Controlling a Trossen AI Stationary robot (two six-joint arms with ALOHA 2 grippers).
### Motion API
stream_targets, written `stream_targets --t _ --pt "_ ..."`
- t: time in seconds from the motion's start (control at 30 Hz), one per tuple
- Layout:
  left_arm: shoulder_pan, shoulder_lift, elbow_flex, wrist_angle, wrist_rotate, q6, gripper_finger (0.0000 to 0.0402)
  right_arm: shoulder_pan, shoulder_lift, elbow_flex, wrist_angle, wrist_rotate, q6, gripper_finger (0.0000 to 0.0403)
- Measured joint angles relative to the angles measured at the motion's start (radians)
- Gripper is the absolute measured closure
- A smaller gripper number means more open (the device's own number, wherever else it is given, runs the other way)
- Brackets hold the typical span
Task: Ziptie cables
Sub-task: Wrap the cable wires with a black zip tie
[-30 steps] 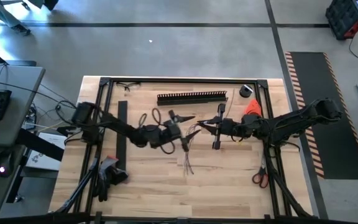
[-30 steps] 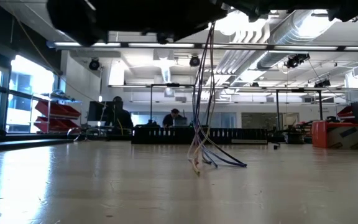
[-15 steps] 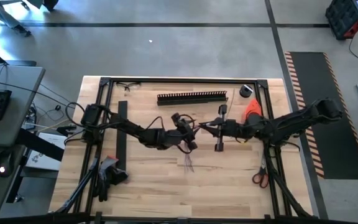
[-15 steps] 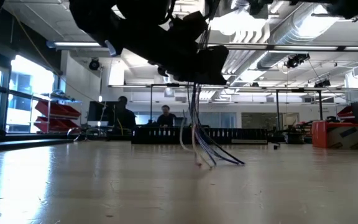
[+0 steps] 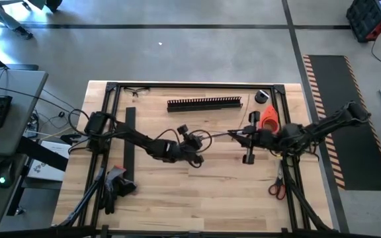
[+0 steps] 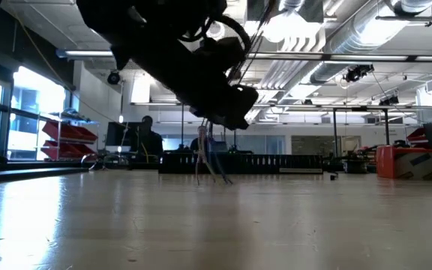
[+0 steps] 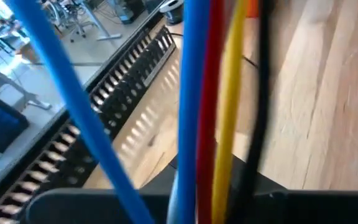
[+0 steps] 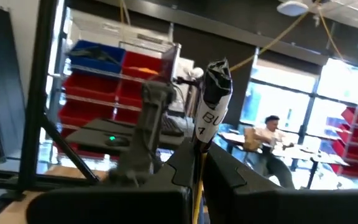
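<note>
1. The left hand (image 5: 192, 158), near the middle of the desk (image 5: 151, 192), is now standing fully closed where a second ago it was gaping wide. It has come down from above and is clamping the cables (image 6: 207, 161). In the left wrist view, blue, red and yellow wires are running straight up out of its closed fingers.

2. The cables are hanging in a loose bunch below the left hand in the low view. Their tips are just brushing or barely clearing the desk; I cannot tell which. A second ago the bunch was dangling lower, with its ends splayed on the wood.

3. A taut strand (image 5: 217, 135) is stretching from the left hand toward 3 o'clock, to the right hand (image 5: 246, 137).

4. The right hand has been shut all along, pinching wires that are rising between its fingers in the right wrist view. It has drawn back toward 3 o'clock, beside the orange tool (image 5: 268, 119).

5. With both hands now gripping, the bundle is being held at two places. That probably means it is being gathered for tying, though no ziptie is visible on it yet.

6. The black slotted strip (image 5: 204, 104) is lying untouched at 12 o'clock.
</note>
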Motion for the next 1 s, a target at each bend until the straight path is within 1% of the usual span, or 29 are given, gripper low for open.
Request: stream_targets --t 0.07,0.1,0.17,0.23,0.3,0.4,0.47,0.53,0.63,0.77,0.9,1.0 --pt "-0.017 -0.034 0.000 -0.073 -0.037 -0.001 0.0399 0.006 -0.011 0.000 -0.038 0.030 0.017 0.0403" --pt "-0.024 -0.057 0.000 -0.139 -0.050 -0.011 0.0400 0.006 -0.011 0.000 -0.059 0.040 0.030 0.0403" --pt "-0.035 -0.110 0.000 -0.294 -0.055 -0.050 0.0401 -0.008 -0.003 0.000 -0.099 0.044 0.075 0.0403" --pt "-0.042 -0.167 0.000 -0.461 -0.039 -0.106 0.0401 -0.032 0.021 0.000 -0.132 0.044 0.135 0.0403" --pt "-0.043 -0.219 0.000 -0.633 0.010 -0.146 0.0401 -0.059 0.061 -0.001 -0.151 0.038 0.195 0.0403" --pt "-0.032 -0.269 0.001 -0.861 0.123 -0.155 0.0401 -0.105 0.145 -0.002 -0.166 0.031 0.279 0.0403" --pt "-0.020 -0.282 0.001 -0.965 0.180 -0.136 0.0401 -0.132 0.209 -0.002 -0.170 0.031 0.337 0.0403" --pt "-0.010 -0.276 0.000 -1.030 0.214 -0.113 0.0401 -0.161 0.278 -0.002 -0.181 0.030 0.404 0.0403" --pt "0.006 -0.253 -0.029 -1.030 0.264 -0.065 0.0401 -0.214 0.388 -0.002 -0.230 0.031 0.529 0.0403" --pt "0.014 -0.224 -0.110 -0.941 0.350 -0.047 0.0401 -0.240 0.503 -0.003 -0.287 0.033 0.650 0.0403" --pt "0.013 -0.224 -0.193 -0.832 0.400 -0.078 0.0394 -0.221 0.553 -0.003 -0.351 0.029 0.755 0.0403" --pt "0.010 -0.230 -0.237 -0.780 0.385 -0.103 0.0377 -0.192 0.570 -0.003 -0.413 0.028 0.817 0.0403"
